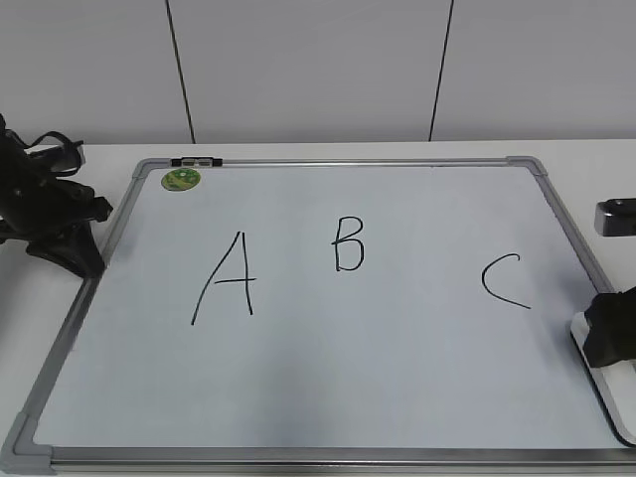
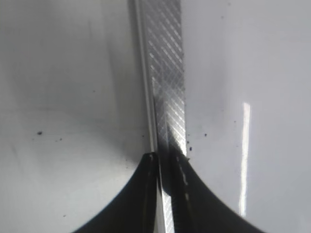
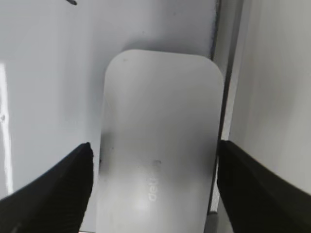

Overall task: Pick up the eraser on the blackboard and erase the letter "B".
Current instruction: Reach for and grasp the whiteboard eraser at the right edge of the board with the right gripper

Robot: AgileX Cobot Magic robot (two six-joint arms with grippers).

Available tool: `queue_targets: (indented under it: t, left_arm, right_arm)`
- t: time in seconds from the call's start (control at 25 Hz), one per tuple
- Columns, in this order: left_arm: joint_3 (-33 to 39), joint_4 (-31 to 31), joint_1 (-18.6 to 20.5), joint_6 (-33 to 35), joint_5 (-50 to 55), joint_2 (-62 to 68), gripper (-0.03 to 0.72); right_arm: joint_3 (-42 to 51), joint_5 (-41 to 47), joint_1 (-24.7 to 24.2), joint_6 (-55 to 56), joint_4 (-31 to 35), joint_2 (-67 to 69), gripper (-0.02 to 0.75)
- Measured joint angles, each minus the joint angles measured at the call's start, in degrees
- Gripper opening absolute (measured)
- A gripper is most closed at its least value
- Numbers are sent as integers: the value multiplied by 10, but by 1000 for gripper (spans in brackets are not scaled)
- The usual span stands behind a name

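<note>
The blackboard [image 1: 397, 348] is a white dry-erase board with a grey frame, lying flat. The letter "B" [image 1: 348, 243] is drawn in black at its middle, between a larger "A" [image 1: 227, 280] and a "C" [image 1: 504, 281]. The eraser [image 3: 160, 107], white with rounded corners and small grey print, lies at the board's right edge [image 1: 606, 393]. My right gripper [image 3: 154, 150] is open, one jaw on each side of the eraser, and shows at the far right of the exterior view [image 1: 611, 338]. My left gripper [image 2: 167, 156] is shut, its tips on the board's left frame [image 2: 165, 73], [image 1: 75, 253].
A round green magnet [image 1: 181, 180] sits at the board's back left corner, next to a small black clip [image 1: 197, 161] on the frame. The board lies on a white table [image 1: 60, 149] with a white wall behind. A grey arm part [image 1: 616, 217] shows at the right edge.
</note>
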Motion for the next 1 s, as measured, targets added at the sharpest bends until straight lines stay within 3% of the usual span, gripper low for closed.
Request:
queue_targets:
  t: [0.48,0.56,1.0]
  left_arm:
    - [0,0,0,0,0,0,35]
    - [0,0,0,0,0,0,35]
    - [0,0,0,0,-2,0,35]
  right_arm:
    - [-3,12,0,0,-1,35,585]
    - [-4,19,0,0,-1,35,557]
    - [-59,87,0,0,0,36,531]
